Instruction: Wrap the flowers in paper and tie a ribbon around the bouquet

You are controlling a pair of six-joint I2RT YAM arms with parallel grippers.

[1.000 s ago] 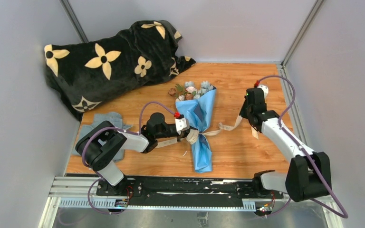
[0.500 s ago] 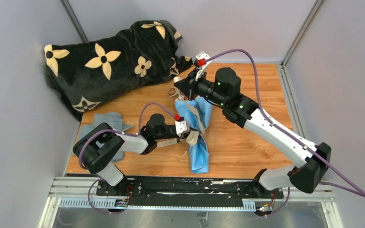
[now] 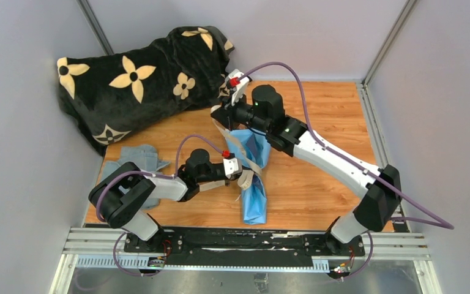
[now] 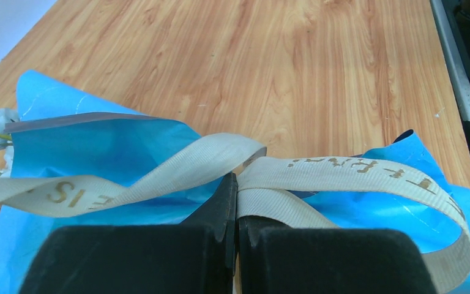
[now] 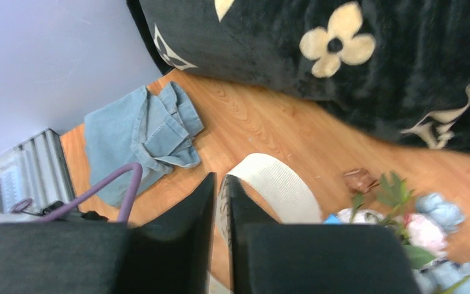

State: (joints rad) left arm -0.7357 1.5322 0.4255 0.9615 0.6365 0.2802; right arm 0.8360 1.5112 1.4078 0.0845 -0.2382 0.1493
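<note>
Two robot arms meet over a bouquet (image 3: 255, 199) lying on a wooden table (image 3: 324, 184), seen from above. Its light-blue cone narrows toward the arm bases. The left gripper (image 3: 245, 177) sits at the cone's left side, closed on a beige ribbon (image 3: 237, 147). The ribbon runs up across the cone to the right gripper (image 3: 216, 114), which reaches over the bloom end. Near that gripper is a black blanket (image 3: 141, 73) with cream flower prints. A grey-blue cloth (image 3: 131, 162) lies by the table's left edge.

Left wrist view: the left gripper (image 4: 237, 184) has its jaws pressed together, pinching the ribbon (image 4: 343, 168). The ribbon bears gold lettering and loops over the blue paper (image 4: 98, 147).

Right wrist view: the right gripper (image 5: 220, 187) is closed to a thin slit, with the ribbon (image 5: 275, 184) caught between its fingers. The flowers (image 5: 416, 223), pale blue, pink and white with green leaves, lie at lower right. The blanket (image 5: 343, 61) is above and the cloth (image 5: 141, 138) at left.
</note>
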